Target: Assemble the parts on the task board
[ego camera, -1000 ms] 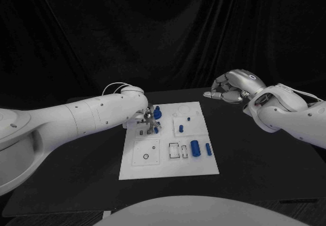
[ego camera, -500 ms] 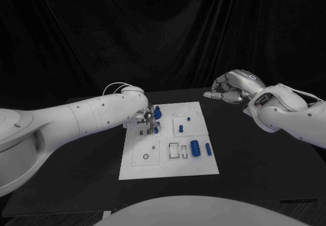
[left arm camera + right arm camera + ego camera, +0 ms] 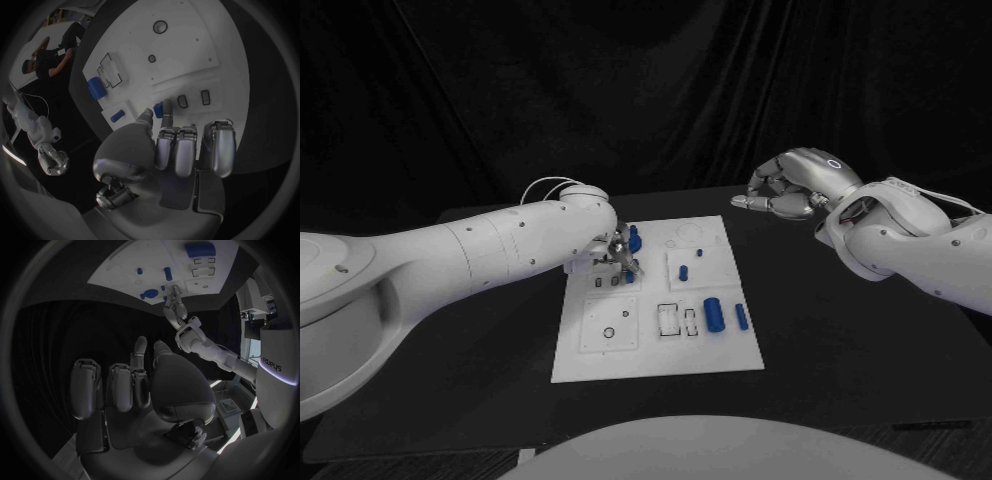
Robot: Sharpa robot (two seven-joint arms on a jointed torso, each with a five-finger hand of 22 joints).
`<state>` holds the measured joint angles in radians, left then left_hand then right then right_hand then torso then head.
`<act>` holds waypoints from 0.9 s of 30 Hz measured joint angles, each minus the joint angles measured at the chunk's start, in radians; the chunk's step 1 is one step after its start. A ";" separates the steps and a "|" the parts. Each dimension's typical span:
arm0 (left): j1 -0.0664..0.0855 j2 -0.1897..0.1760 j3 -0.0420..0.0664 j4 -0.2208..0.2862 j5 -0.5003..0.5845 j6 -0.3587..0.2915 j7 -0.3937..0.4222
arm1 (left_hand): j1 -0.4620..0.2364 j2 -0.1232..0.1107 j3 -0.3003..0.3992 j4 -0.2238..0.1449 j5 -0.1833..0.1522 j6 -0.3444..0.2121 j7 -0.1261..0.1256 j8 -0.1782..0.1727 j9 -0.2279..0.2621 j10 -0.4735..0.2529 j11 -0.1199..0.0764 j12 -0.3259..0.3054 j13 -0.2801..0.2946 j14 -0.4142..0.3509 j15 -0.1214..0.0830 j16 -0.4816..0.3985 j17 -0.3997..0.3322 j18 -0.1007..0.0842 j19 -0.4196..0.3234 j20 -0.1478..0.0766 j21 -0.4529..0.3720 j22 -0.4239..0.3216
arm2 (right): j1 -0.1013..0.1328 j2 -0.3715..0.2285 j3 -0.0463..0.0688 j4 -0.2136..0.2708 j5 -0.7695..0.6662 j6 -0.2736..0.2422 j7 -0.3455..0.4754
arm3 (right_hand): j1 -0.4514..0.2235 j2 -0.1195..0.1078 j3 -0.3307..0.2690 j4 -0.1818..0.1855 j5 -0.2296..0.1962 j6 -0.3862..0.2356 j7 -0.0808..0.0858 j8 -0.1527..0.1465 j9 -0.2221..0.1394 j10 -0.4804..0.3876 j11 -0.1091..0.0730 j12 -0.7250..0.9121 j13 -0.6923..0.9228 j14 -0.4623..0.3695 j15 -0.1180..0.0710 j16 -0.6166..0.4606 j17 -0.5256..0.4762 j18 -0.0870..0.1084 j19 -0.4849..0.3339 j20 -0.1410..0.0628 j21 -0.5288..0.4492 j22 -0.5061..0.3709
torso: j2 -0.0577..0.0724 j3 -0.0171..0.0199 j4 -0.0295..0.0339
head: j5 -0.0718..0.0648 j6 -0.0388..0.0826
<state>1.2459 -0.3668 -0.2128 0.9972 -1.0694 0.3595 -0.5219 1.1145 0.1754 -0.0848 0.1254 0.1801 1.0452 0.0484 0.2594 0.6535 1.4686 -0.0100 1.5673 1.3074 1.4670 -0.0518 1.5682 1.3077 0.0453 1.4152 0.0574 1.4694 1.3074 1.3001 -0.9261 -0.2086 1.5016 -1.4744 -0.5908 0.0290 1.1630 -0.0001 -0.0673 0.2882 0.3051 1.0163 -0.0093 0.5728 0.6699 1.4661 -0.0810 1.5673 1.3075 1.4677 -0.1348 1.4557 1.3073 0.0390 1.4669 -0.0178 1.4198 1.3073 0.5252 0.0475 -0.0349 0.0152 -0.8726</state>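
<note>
not much has moved in the last second — my left hand (image 3: 612, 250) still sits low over the task board's (image 3: 661, 345) far left corner, fingers (image 3: 166, 111) around a small blue part (image 3: 159, 109) by the slots, not yet closed on it. right hand (image 3: 783, 188) stays curled, empty, off the board.

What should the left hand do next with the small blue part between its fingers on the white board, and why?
Probably close on the small blue part, then move it to the slots beside it. The left hand has its fingertips around this part, not yet gripping it, on the task board, near the far-left corner, and the part does not look seated yet. The right hand is curled, away from the board, so it cannot help.
</note>
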 measured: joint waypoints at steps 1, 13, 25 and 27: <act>-0.001 0.000 0.000 -0.001 0.000 0.001 0.001 | 0.000 0.000 0.000 0.000 0.000 0.000 0.000 0.000 0.000 0.000 0.000 0.000 0.000 0.000 0.000 0.000 0.000 0.000 0.000 0.000 0.000 0.000 | 0.000 0.000 0.000 0.000 0.000 0.000 -0.001 | 0.000 0.000 0.000 0.000 0.000 0.000 0.000 0.000 0.000 0.000 0.000 0.000 0.000 0.000 0.000 0.000 0.000 0.000 0.000 0.000 0.000 0.000 | 0.000 0.0000 0.0000 | 0.000 0.000; -0.004 0.000 0.000 -0.004 0.000 0.002 0.008 | 0.008 0.000 0.034 -0.023 0.031 0.002 0.002 -0.020 0.002 0.000 0.000 0.000 0.000 0.000 0.000 0.000 0.000 0.000 0.000 0.000 -0.004 0.000 | 0.000 -0.001 0.000 0.001 0.000 0.005 -0.006 | 0.000 0.000 0.000 0.000 0.000 0.000 0.000 0.000 0.002 0.000 0.000 0.000 0.000 0.000 0.000 -0.004 0.000 0.000 0.000 0.000 0.000 0.000 | 0.000 -0.0003 0.0005 | -0.008 0.000; -0.005 -0.005 0.000 -0.004 0.000 -0.001 0.024 | 0.016 -0.023 0.172 -0.085 0.167 0.010 0.001 -0.060 0.011 0.000 0.000 0.000 0.000 0.000 0.000 0.000 0.000 0.000 -0.004 -0.004 -0.012 0.000 | 0.000 -0.001 0.000 0.001 0.000 0.011 -0.010 | -0.008 0.008 0.000 0.000 0.000 0.000 0.000 -0.006 0.007 0.000 0.000 0.000 0.000 0.000 0.000 -0.004 0.000 0.000 0.000 0.000 0.000 0.001 | 0.000 -0.0007 0.0005 | -0.006 0.000; -0.005 -0.006 0.000 -0.004 0.000 -0.002 0.029 | 0.016 -0.025 0.204 -0.096 0.184 0.013 0.002 -0.066 0.014 -0.001 -0.001 0.000 0.000 0.000 0.000 0.000 0.000 0.000 -0.004 -0.004 -0.016 0.000 | 0.000 0.000 0.000 0.001 0.000 0.012 -0.010 | -0.008 0.009 0.000 0.000 0.000 0.000 0.000 -0.006 0.007 0.000 0.000 0.000 0.000 0.000 0.000 -0.004 0.000 0.000 0.000 0.000 -0.004 0.001 | 0.000 -0.0007 0.0005 | -0.006 0.000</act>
<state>1.2409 -0.3727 -0.2126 0.9932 -1.0697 0.3574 -0.4931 1.1308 0.1508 0.1196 0.0292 0.3646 1.0583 0.0500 0.1936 0.6674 1.4673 -0.0113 1.5673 1.3073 1.4670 -0.0518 1.5682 1.3076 0.0454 1.4116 0.0538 1.4538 1.3073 1.3001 -0.9266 -0.2086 1.5029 -1.4744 -0.5785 0.0186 1.1553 0.0085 -0.0673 0.2881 0.3051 1.0163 -0.0093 0.5670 0.6767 1.4661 -0.0810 1.5673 1.3073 1.4678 -0.1348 1.4519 1.3073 0.0391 1.4669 -0.0178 1.4158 1.3080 0.5249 0.0468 -0.0344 0.0090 -0.8726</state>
